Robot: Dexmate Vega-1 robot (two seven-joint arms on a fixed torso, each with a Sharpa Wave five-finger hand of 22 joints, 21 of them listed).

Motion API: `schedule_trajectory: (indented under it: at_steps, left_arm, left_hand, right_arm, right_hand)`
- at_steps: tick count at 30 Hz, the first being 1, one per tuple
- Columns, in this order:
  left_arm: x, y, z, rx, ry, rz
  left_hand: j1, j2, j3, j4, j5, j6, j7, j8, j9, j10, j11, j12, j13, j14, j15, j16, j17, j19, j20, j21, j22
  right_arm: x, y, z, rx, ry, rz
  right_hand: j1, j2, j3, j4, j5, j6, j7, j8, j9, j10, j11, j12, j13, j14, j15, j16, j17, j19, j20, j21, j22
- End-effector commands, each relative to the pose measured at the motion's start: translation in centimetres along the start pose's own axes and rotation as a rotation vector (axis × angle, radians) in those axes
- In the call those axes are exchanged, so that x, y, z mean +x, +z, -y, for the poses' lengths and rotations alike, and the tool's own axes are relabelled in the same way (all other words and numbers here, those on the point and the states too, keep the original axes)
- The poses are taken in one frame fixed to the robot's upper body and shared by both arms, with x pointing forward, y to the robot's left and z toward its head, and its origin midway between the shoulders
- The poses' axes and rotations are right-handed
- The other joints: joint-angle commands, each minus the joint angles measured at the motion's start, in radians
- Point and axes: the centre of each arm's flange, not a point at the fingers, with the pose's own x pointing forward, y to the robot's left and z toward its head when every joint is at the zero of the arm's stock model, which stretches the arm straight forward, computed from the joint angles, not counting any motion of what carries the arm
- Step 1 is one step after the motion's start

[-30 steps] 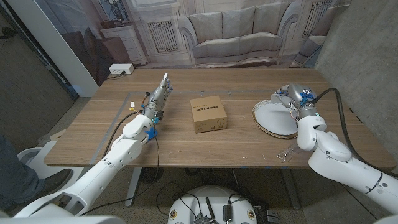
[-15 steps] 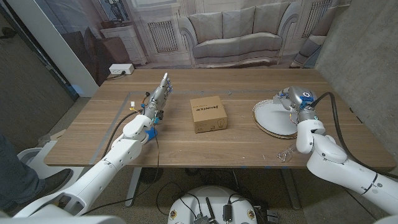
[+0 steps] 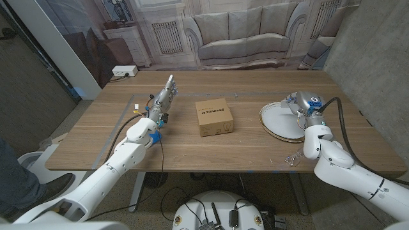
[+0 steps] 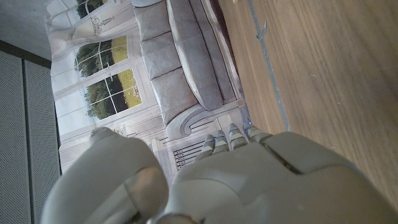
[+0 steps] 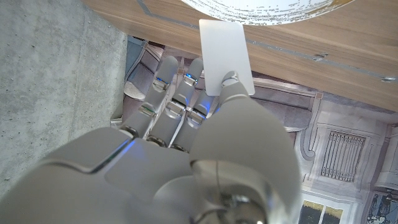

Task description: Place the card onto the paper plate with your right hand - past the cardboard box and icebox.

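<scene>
Right hand [image 3: 299, 103] (pinching card [image 5: 225, 56]) lowered slightly over paper plate [image 3: 281, 121].

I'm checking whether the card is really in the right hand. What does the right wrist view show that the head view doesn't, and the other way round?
Right wrist view alone: the white card pinched in the right hand, its far end reaching toward the paper plate. In the head view the card is too small to make out.

Head view alone: the cardboard box at the table's middle, the left hand holding nothing, and a crumpled clear wrapper near the table's front edge.

Both: the right hand at the paper plate and the wooden table.
</scene>
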Motion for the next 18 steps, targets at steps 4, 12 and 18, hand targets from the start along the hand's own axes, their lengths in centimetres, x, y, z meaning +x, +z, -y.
schedule_trajectory:
  at_steps: [4, 12, 18]
  left_arm:
    - [-0.2, 0.2, 0.7, 0.01, -0.006, -0.003]
    - [-0.2, 0.2, 1.0, 0.012, -0.004, -0.002]
    - [-0.3, 0.1, 1.0, 0.009, -0.001, -0.002]
  left_hand:
    - [0.002, 0.008, -0.01, 0.001, -0.002, -0.007, 0.001, -0.004, 0.003, -0.01, -0.003, -0.003, 0.005, -0.005, 0.0, 0.002, 0.004, -0.008, -0.026, -0.001, 0.003]
    - [0.002, 0.009, -0.011, 0.001, -0.002, -0.009, 0.002, -0.004, 0.003, -0.011, -0.002, -0.003, 0.005, -0.005, -0.001, 0.002, 0.004, -0.008, -0.026, -0.001, 0.003]
    - [0.003, 0.009, -0.012, 0.001, -0.002, -0.008, 0.003, -0.004, 0.003, -0.01, -0.001, -0.002, 0.005, -0.006, 0.0, 0.001, 0.004, -0.008, -0.027, -0.001, 0.003]
  right_arm:
    - [-0.1, -0.8, -1.2, 0.004, -0.005, -0.009]
    - [-0.2, -1.1, -2.0, -0.006, 0.001, -0.015]
    - [-0.2, -1.3, -2.4, -0.02, 0.001, -0.022]
  right_hand:
    - [0.01, 0.004, 0.0, 0.002, -0.004, -0.011, 0.001, -0.005, 0.0, -0.009, 0.001, 0.0, 0.002, -0.01, -0.069, -0.006, 0.004, -0.003, -0.155, 0.008, 0.001]
    - [0.015, 0.009, 0.008, -0.001, -0.01, -0.02, 0.001, -0.005, 0.0, -0.018, 0.0, -0.004, 0.0, -0.012, -0.07, -0.006, 0.005, -0.001, -0.155, 0.012, 0.001]
    - [0.017, 0.007, 0.013, -0.003, -0.014, -0.027, 0.001, -0.007, -0.002, -0.027, 0.0, -0.006, -0.001, -0.016, -0.07, -0.006, 0.006, -0.004, -0.154, 0.013, 0.001]
